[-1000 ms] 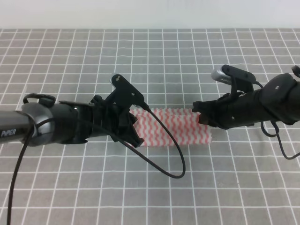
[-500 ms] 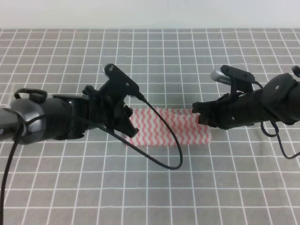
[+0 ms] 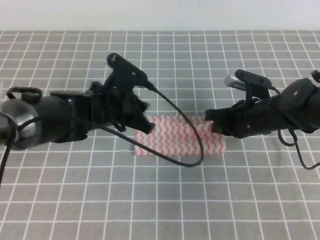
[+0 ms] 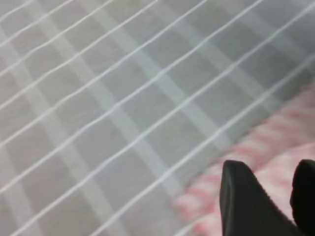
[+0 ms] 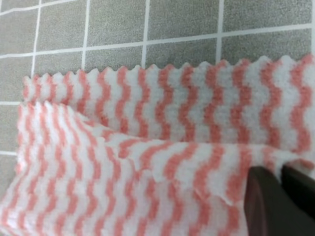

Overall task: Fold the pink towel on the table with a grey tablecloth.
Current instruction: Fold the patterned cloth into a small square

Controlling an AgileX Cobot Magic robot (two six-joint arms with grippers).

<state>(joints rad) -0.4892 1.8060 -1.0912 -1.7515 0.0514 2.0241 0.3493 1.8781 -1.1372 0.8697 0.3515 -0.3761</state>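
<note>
The pink towel [image 3: 180, 136] lies as a long folded strip on the table with a grey tablecloth [image 3: 150, 200]. My left gripper [image 3: 146, 125] hovers just above the strip's left end. In the left wrist view its fingertips [image 4: 293, 196] stand close together with nothing between them, over blurred pink cloth [image 4: 275, 132]. At the strip's right end my right gripper [image 3: 212, 123] is low. The right wrist view shows its tips [image 5: 280, 196] shut on a raised upper layer of the towel [image 5: 147, 123], whose zigzag edge lies flat behind.
A black cable [image 3: 196, 150] from the left arm loops over the middle of the towel. Gridded cloth [image 5: 172, 19] stretches all around, and a pale wall [image 3: 160, 15] bounds the far edge.
My left gripper has risen a little but is still roughly over the towel's left end. The right gripper and the towel have not moved.
</note>
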